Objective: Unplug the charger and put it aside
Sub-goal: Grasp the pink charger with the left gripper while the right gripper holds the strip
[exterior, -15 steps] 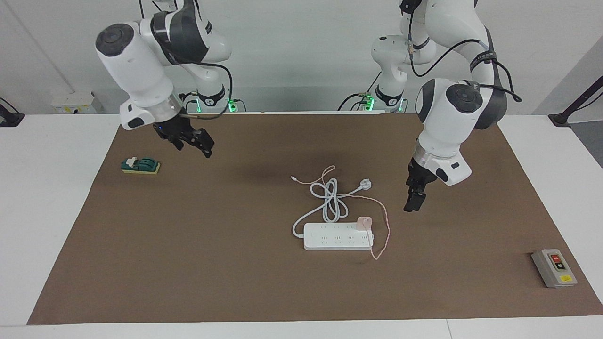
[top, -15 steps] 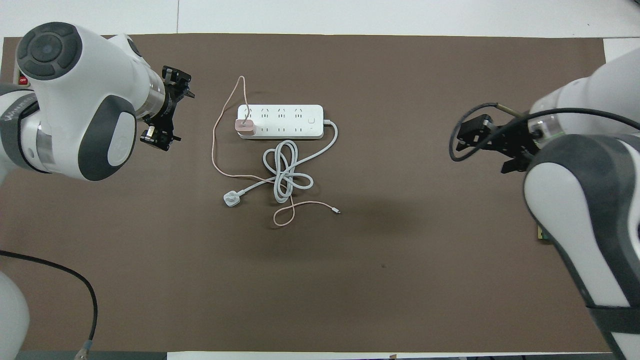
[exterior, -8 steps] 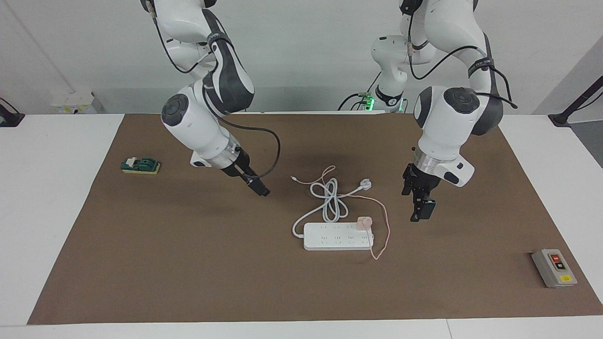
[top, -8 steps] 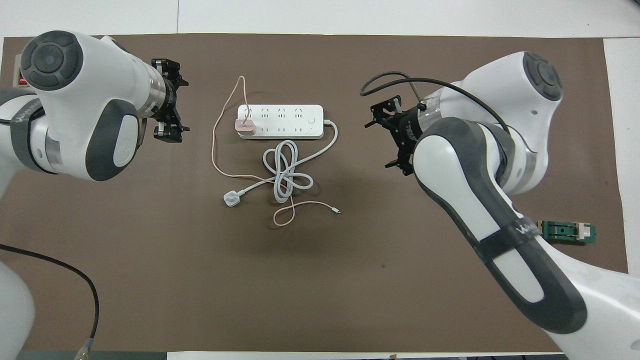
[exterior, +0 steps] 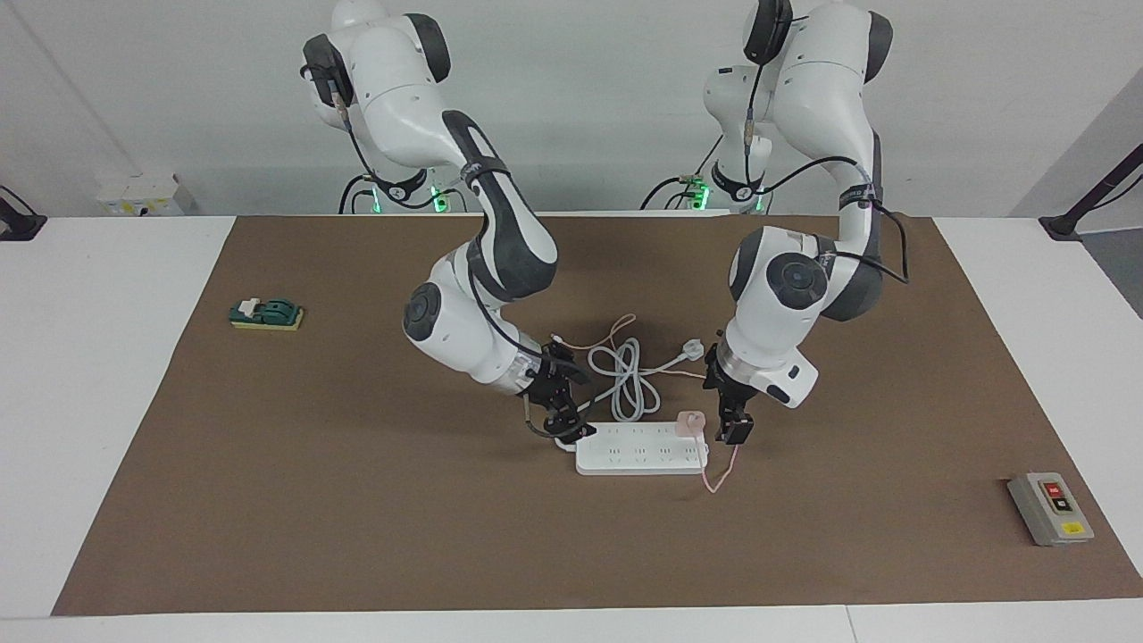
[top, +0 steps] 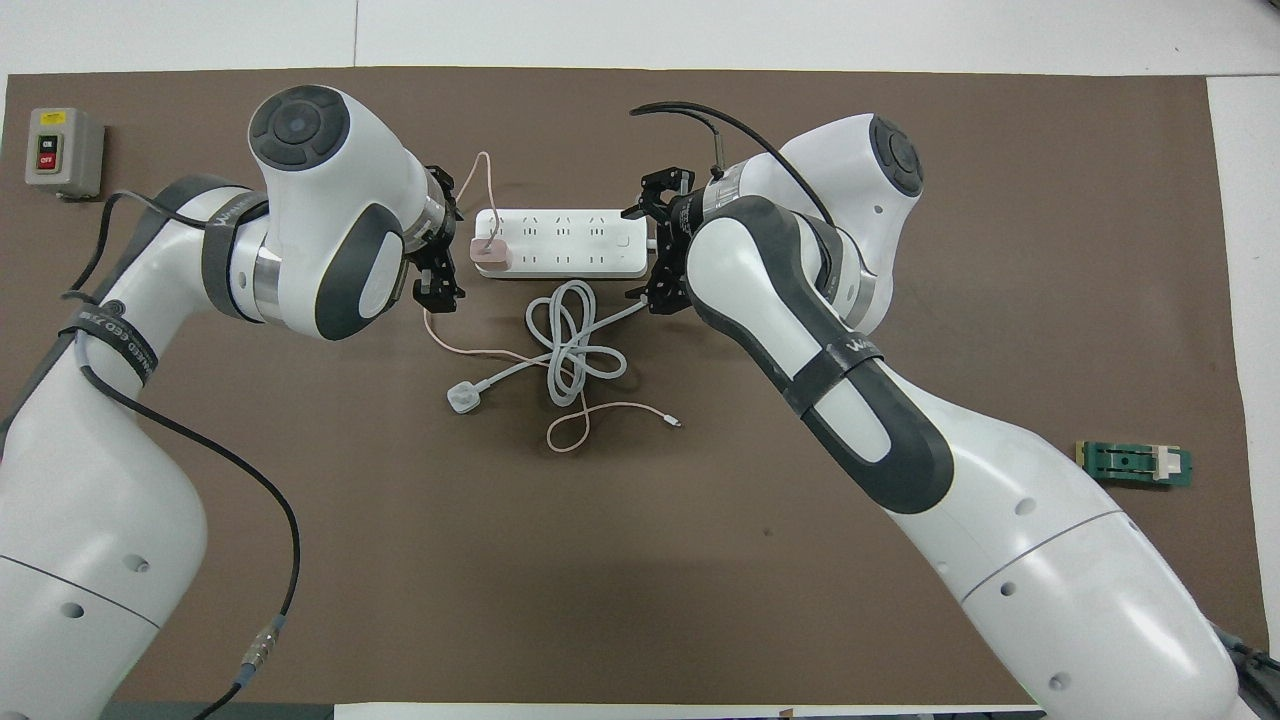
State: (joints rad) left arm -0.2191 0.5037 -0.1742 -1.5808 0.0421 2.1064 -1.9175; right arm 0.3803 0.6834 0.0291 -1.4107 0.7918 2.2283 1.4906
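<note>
The charger (exterior: pixel 690 421) sits plugged into the strip (exterior: pixel 641 458) at its end toward the left arm. The left gripper (exterior: pixel 734 427), fingers apart and empty, hangs just beside it. The right gripper (exterior: pixel 565 413), also spread and empty, is at the strip's opposite end.

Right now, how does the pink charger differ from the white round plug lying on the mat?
The charger is a pale-pink cube standing plugged into the power strip; the white plug is round, unplugged, and lies flat on the mat, nearer to the robots. The charger's cable is thin and pink; the white plug's cord is thick, white and coiled. Neither is held by a gripper.
</note>
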